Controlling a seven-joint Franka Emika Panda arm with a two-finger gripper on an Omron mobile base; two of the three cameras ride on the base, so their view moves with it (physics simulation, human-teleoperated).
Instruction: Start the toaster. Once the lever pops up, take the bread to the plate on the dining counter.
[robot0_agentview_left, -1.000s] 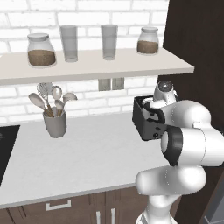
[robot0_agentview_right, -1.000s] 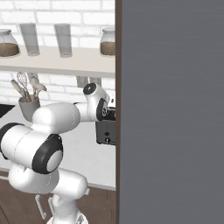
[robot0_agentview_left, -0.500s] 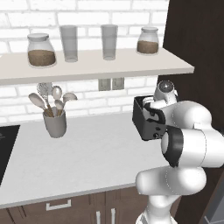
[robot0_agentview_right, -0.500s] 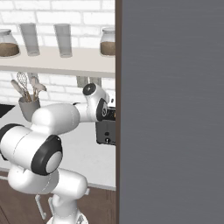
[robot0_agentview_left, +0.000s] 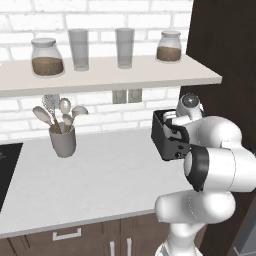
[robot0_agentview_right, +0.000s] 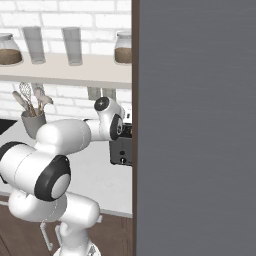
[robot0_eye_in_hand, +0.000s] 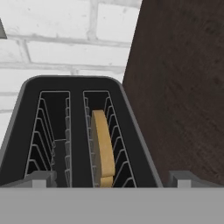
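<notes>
The toaster (robot0_agentview_left: 167, 137) is seen at the right end of the white surface (robot0_agentview_left: 100, 175), close against a dark wood panel (robot0_agentview_left: 225, 60); much of its body is hidden by the white arm in the left base view, and in the right base view it is cut off by a grey panel (robot0_agentview_right: 195, 125). From the hand view, the bread (robot0_eye_in_hand: 103, 148) is found upright in the right-hand slot, its lower part sunk out of sight; the other slot is dark and hard to read. The pincer (robot0_eye_in_hand: 111, 178) is held spread wide just above the toaster's near edge, with nothing gripped. Open room is left toward a utensil pot (robot0_agentview_left: 62, 141) near the back edge.
</notes>
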